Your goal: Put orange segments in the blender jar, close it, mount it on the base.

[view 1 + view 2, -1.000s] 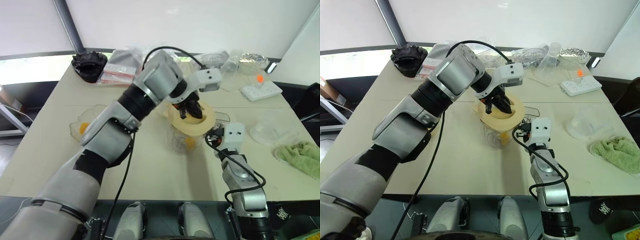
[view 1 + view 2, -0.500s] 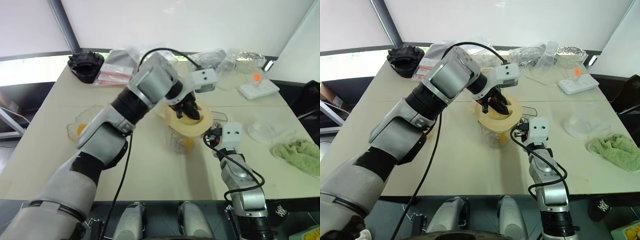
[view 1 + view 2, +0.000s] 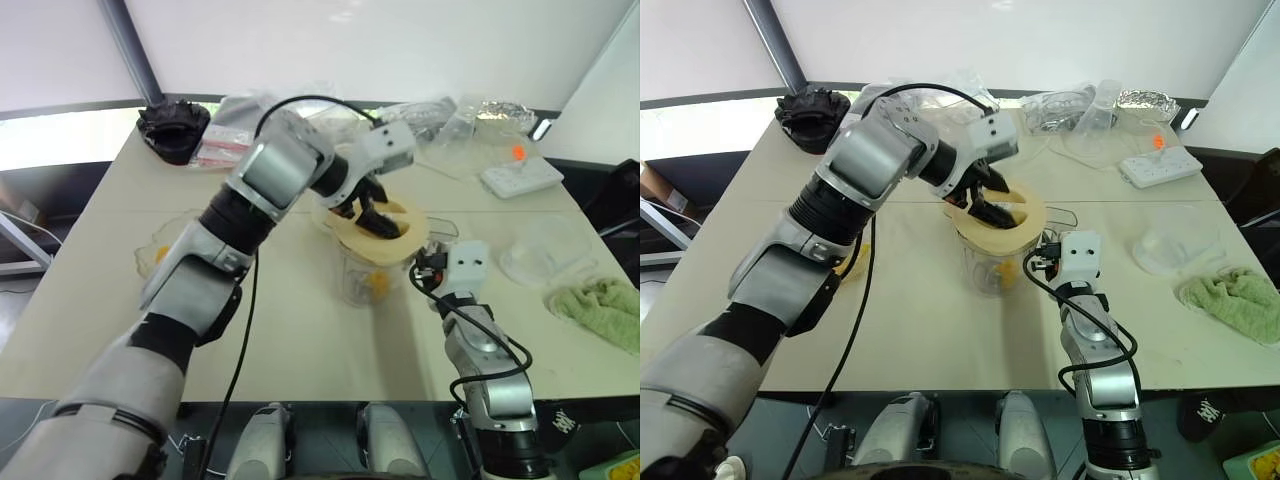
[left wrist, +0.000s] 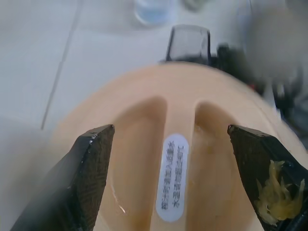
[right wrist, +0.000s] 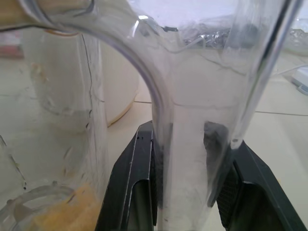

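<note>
Left gripper (image 4: 168, 144): jaws standing wide apart, hovering directly over the flat cream round lid (image 3: 385, 228), its grip ridge running between the fingers.
Right gripper (image 5: 190, 192): clamping the handle of the tall clear plastic blender jar (image 3: 368, 278), holding it upright on the table.
Orange segments (image 3: 378, 286): lying inside the jar.

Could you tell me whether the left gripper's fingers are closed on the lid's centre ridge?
No: the left gripper has its fingers spread wide on either side of the lid ridge, not touching it.

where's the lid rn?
In the head views the cream lid sits on top of the blender jar at table centre, under the open left claw; the right claw grips the jar's handle.
</note>
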Motion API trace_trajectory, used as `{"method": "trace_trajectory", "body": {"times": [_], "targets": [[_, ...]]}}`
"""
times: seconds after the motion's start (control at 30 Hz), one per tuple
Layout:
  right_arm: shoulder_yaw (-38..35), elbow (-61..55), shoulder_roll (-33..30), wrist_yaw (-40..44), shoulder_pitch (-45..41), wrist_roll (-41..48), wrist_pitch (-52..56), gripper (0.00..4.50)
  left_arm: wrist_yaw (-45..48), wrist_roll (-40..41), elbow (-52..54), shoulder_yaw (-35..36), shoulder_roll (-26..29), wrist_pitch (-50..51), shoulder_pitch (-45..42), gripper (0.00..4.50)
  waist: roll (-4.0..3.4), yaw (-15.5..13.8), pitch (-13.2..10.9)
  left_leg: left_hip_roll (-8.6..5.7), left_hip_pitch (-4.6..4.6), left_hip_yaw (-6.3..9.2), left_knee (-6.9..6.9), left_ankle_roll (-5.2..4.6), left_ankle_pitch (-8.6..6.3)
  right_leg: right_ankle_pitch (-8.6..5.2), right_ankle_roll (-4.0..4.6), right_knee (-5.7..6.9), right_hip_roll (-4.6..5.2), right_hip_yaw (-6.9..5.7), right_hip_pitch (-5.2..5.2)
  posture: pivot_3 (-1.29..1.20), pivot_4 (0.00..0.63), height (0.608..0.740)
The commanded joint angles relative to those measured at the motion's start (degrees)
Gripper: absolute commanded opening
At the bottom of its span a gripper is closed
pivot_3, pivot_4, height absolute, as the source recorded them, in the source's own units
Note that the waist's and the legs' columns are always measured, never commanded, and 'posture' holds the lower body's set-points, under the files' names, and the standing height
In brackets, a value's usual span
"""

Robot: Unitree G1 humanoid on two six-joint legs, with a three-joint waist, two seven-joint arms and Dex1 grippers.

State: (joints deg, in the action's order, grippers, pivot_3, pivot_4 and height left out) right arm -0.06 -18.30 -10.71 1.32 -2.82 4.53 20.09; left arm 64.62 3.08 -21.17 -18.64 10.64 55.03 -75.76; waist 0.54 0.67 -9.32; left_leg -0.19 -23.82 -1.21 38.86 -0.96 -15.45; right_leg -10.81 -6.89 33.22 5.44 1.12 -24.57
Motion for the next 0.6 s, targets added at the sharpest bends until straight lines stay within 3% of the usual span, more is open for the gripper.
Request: {"method": "trace_trajectory", "body": {"times": [0.03, 0.17, 0.43, 0.6], "targets": [[0.54, 1.3, -0.61, 0.73, 0.58, -1.79, 0.8, 0.91, -8.5, 4.75, 0.83, 11.08, -2.41, 0.39, -1.92, 3.99, 0.02, 0.12, -0.03, 0.0, -0.03, 0.0, 0.0, -0.01, 0.0, -0.01, -0.04, 0.02, -0.03, -0.01, -0.02, 0.0, 0.15, 0.74], [0.04, 1.53, -0.38, 1.25, -0.1, -1.3, 0.91, 0.91, -13.0, 8.08, 0.62, 16.74, -2.75, -2.81, -0.62, 3.99, 0.03, 0.25, -0.05, 0.01, 0.01, -0.02, -0.02, -0.17, -0.09, -0.07, -0.15, 0.17, -0.15, 0.01, -0.07, 0.0, 0.15, 0.74], [-3.37, -0.33, 0.43, 1.22, -2.04, 1.6, 2.52, 0.91, -15.29, 9.65, 6.94, 19.21, 4.52, -13.87, 10.91, 3.99, -0.01, 0.04, -0.08, 0.12, 0.31, 0.0, -0.15, -0.16, -0.09, -0.05, -0.05, 0.42, -0.41, 0.08, -0.03, 0.0, 0.15, 0.74], [-5.84, -3.15, -1.16, 2.34, -6.2, 4.22, 7.04, 0.91, -24.52, 6.75, 9.15, 25.89, 9.31, -33.18, 25.02, 3.99, -0.1, 0.27, -0.16, 0.18, 0.35, -0.19, -0.17, -0.16, -0.09, -0.03, -0.05, 0.4, -0.26, 0.27, -0.05, 0.0, 0.15, 0.74]]}}
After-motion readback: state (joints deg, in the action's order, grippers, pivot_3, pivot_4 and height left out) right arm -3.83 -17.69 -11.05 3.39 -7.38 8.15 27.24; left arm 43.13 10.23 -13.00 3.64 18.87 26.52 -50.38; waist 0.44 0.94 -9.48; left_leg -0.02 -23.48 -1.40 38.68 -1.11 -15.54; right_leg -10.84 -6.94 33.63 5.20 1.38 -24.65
